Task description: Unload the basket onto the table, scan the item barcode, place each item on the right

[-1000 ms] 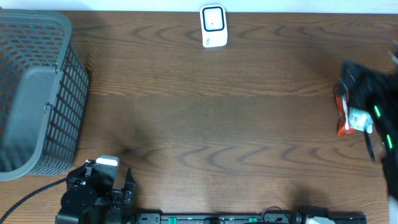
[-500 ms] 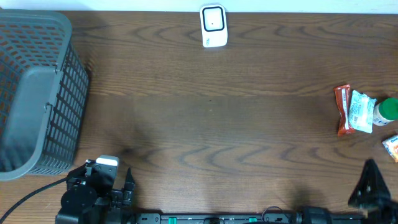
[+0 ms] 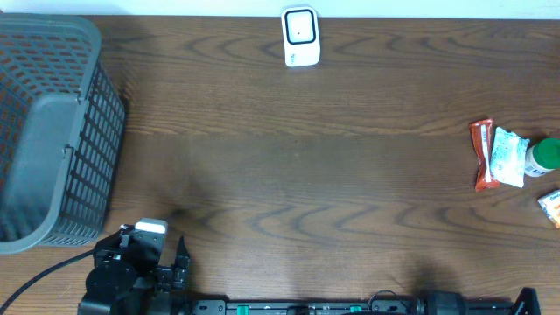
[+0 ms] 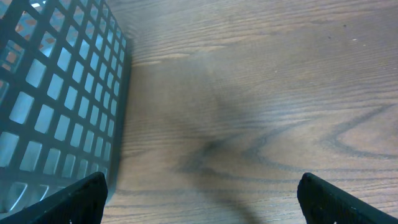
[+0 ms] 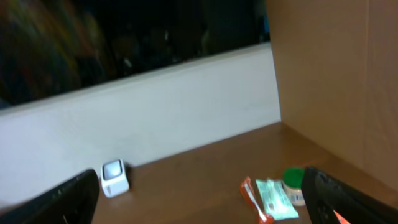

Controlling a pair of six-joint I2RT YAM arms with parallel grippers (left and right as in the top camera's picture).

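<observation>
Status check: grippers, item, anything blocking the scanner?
Both empty: left gripper open, right gripper open. Item, the red-and-white packet, lies far right beside the green-capped bottle, not yet picked. Nothing between it and the scanner.

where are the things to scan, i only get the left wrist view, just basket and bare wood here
observer: at the right edge of the table: a red packet, a white packet and a green-capped bottle, close together.
operator: any scanner around
observer: a small white device, likely the scanner, stands at the middle of the far edge.
operator: right tool got anything
observer: no, the right tool is open with nothing between its fingers, raised high above the table.
</observation>
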